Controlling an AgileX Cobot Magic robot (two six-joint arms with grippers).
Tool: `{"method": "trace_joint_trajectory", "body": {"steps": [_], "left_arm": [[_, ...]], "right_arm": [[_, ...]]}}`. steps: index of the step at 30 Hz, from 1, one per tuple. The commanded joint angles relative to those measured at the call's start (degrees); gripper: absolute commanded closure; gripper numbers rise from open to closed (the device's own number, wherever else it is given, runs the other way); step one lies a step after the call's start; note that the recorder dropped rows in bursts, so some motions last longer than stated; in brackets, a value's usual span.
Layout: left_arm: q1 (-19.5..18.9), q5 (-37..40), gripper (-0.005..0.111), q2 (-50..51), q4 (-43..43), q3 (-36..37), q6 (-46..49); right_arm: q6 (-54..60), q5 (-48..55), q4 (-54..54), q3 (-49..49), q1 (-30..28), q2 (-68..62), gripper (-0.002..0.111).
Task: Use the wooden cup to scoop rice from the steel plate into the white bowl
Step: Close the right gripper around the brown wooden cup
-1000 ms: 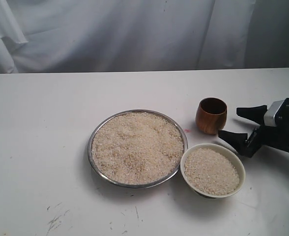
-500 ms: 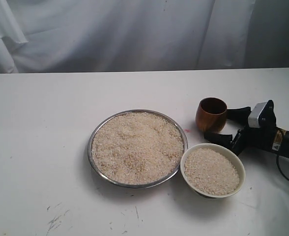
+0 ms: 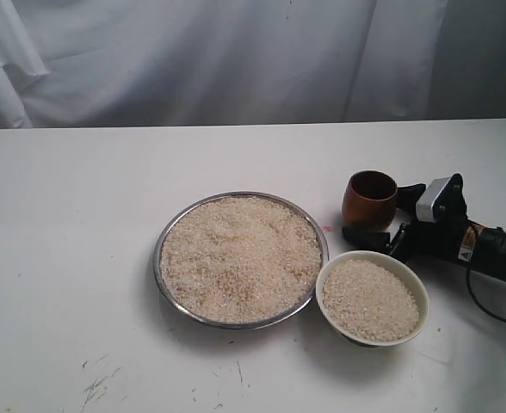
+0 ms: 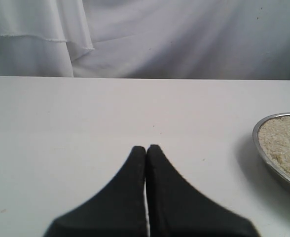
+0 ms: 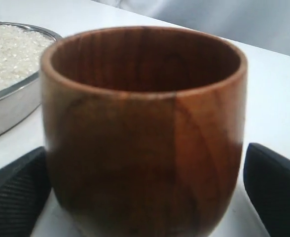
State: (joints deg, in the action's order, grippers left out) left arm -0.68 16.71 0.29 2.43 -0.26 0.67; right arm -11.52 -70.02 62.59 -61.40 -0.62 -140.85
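The wooden cup [image 3: 369, 202] stands upright and empty on the table, behind the white bowl [image 3: 419, 291] and right of the steel plate [image 3: 157, 258]. Rice [image 3: 240, 256] fills the plate, and more rice [image 3: 370, 299] fills the bowl. My right gripper [image 3: 377, 213] is open with one finger on each side of the cup. Seen from the right wrist, the cup [image 5: 145, 123] sits between the fingers [image 5: 17, 197], with a gap showing on one side. My left gripper [image 4: 146, 148] is shut and empty over bare table, with the plate's rim [image 4: 257, 140] off to one side.
A white cloth backdrop [image 3: 236, 60] hangs behind the white table [image 3: 64, 215]. The right arm's cable [image 3: 494, 314] lies on the table near the bowl. Plate, bowl and cup sit close together at the centre right.
My right gripper has moved left along the table until its open fingers straddle the wooden cup. Cup, bowl and plate have not moved.
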Motion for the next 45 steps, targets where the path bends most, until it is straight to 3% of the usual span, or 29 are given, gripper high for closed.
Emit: {"method": "trace_joint_trajectory", "body": {"steps": [1,20,34,45], "left_arm": [[0.1,-0.4,0.107,-0.3,0.0,0.3,-0.2],[0.1,-0.4,0.107,-0.3,0.0,0.3,-0.2],[0.1,-0.4,0.107,-0.3,0.0,0.3,-0.2],[0.1,-0.4,0.107,-0.3,0.0,0.3,-0.2]], "right_arm": [[-1.2,0.1,-0.1,-0.2,0.3,0.0,0.013],[-12.6,0.1,-0.1,-0.2,0.6,0.0,0.013],[-11.8,1.2,-3.3,-0.2,1.0,0.0,0.013],[-8.2,7.3,-11.6,-0.2,6.3,0.0,0.013]]}}
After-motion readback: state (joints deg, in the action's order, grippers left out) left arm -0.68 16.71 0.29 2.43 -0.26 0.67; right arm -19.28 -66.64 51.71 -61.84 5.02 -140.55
